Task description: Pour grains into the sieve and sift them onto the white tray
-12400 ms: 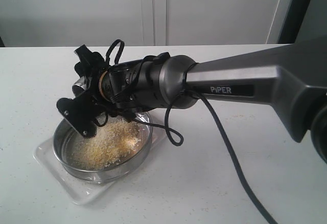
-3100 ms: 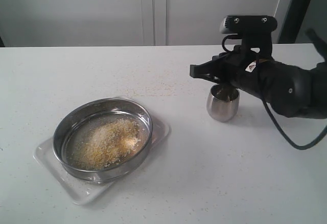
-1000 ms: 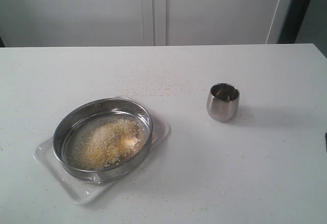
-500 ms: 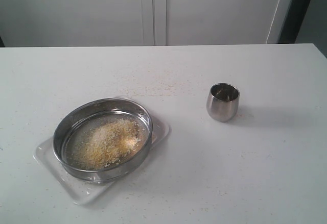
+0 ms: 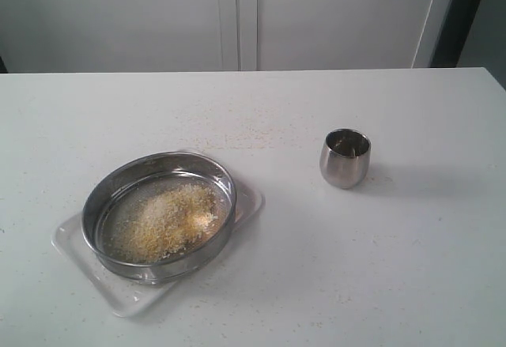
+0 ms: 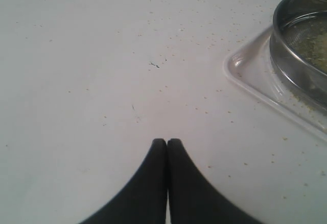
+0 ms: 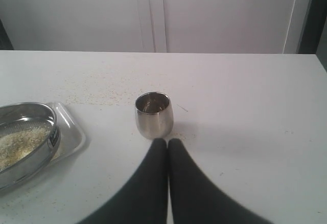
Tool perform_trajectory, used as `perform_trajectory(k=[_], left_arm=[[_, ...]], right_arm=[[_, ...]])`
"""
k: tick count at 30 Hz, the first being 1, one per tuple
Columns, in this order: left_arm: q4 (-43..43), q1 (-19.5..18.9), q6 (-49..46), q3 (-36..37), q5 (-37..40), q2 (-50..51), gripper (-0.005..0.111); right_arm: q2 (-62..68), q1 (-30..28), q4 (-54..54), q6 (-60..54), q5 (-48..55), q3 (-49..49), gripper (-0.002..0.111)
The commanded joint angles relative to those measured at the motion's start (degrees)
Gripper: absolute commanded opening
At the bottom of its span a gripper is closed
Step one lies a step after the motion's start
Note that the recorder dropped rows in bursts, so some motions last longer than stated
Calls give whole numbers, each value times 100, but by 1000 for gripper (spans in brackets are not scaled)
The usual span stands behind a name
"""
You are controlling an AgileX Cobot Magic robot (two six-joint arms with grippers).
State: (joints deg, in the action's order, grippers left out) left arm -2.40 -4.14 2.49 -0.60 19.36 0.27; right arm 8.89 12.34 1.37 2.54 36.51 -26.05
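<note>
Grains [image 5: 162,219], a loose mix of tiny yellow-golden granules and paler rice-like bits, lie in a low heap on the fine mesh of the wide, round, shallow stainless-steel sieve [image 5: 166,266]. The sieve rests on the flat rectangular white tray [image 5: 118,301], which sits on the left part of the pale worktop [image 5: 316,268]. Stray specks [image 5: 237,135] dot the surface beyond the tray. A small rounded steel cup [image 5: 345,159] stands upright on the right of the worktop, well apart from the sieve. The left pincer [image 6: 167,142] is pressed fully together, its two black fingers [image 6: 153,183] meeting along their length and gripping nothing. It points out over bare, speckled worktop, with a rounded corner of the tray and the sieve's wall near but clear of the tips. The right pincer [image 7: 167,141] is likewise closed tight and empty, aimed almost level across the worktop at the cup. Its tips are well clear of the cup. Only the fingers show, so the bend of each arm behind them cannot be told.
</note>
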Motion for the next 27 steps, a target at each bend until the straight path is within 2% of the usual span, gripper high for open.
perform_trajectory(k=[1,15,27], left_arm=[[-56,28,-17,60,100,-27,0],[-56,28,-17,60,100,-27,0],[-56,28,-17,60,100,-27,0]], right_arm=[[-44,-43,-13,33,-74,40,0],[-44,-43,11,33,-73,80,0],[-831,-43,-404,33,-605,860,0]])
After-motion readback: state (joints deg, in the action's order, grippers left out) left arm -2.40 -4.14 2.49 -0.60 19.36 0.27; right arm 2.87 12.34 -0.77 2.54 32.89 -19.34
